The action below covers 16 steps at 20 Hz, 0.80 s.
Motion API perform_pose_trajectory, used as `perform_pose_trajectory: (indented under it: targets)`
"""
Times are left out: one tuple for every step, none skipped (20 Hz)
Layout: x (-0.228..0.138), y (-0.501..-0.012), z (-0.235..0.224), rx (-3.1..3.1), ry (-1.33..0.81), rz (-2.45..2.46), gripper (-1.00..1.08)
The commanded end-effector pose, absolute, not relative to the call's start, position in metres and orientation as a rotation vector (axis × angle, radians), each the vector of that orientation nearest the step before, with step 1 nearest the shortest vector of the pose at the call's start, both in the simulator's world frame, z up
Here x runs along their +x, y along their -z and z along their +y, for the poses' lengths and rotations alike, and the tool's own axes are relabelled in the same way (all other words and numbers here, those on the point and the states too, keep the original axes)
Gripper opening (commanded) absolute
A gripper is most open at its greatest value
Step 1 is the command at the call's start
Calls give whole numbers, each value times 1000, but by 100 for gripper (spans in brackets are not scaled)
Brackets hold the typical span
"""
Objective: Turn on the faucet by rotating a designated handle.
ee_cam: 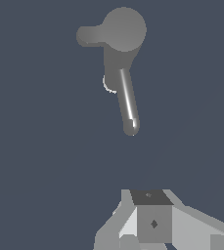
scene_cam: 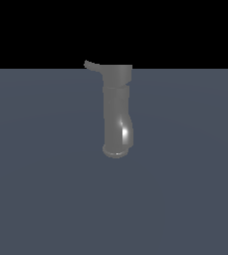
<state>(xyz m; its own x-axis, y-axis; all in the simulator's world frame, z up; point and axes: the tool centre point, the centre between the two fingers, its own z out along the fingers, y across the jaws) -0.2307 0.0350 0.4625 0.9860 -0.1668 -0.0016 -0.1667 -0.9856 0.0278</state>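
Nearest the wrist camera sits my gripper, a cluster of white and grey blocks with a dark top face. Its fingertips are not visible, so I cannot tell whether the jaws are spread or pressed together. It touches nothing — bare blue-grey floor separates it from the faucet.

In the wrist view the faucet appears from above: a round grey cap, a body below it, and a slim glossy spout running out from it toward my gripper. A short stub, the handle, projects sideways from the round cap.

In the exterior view my arm and gripper are out of frame. There the faucet stands upright on the floor, near the centre. Its flared round rim rests on the surface, a bright highlight marks the curved lower section, and the wider end is uppermost. The handle — thin and curved — projects from that top end toward the exterior view's left.
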Motion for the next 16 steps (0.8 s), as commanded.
perform_pose_trajectory:
  targets:
    - [-223, -456, 43, 3097, 7, -342, -100]
    - [-220, -453, 46, 3093, 7, -377, -100]
    - [-216, -450, 49, 3089, 7, -412, -100]
    - [-213, -447, 53, 3085, 7, -446, -100]
    - [-209, -444, 56, 3081, 7, -481, -100]
    - [-205, -441, 59, 3076, 7, -516, -100]
    - [-201, -438, 61, 3070, 7, -551, -100]
    - [-197, -435, 64, 3064, 7, -586, -100]
    - [-193, -433, 67, 3058, 7, -621, -100]
    - [-189, -430, 70, 3052, 7, -656, -100]
    - [-185, -427, 72, 3045, 7, -691, -100]
    - [-181, -424, 75, 3037, 7, -726, -100]
    - [-176, -421, 77, 3029, 8, -761, -100]
    - [-172, -418, 79, 3021, 8, -796, -100]
    - [-168, -415, 82, 3012, 8, -831, -100]
    - [-163, -412, 84, 3003, 8, -866, -100]
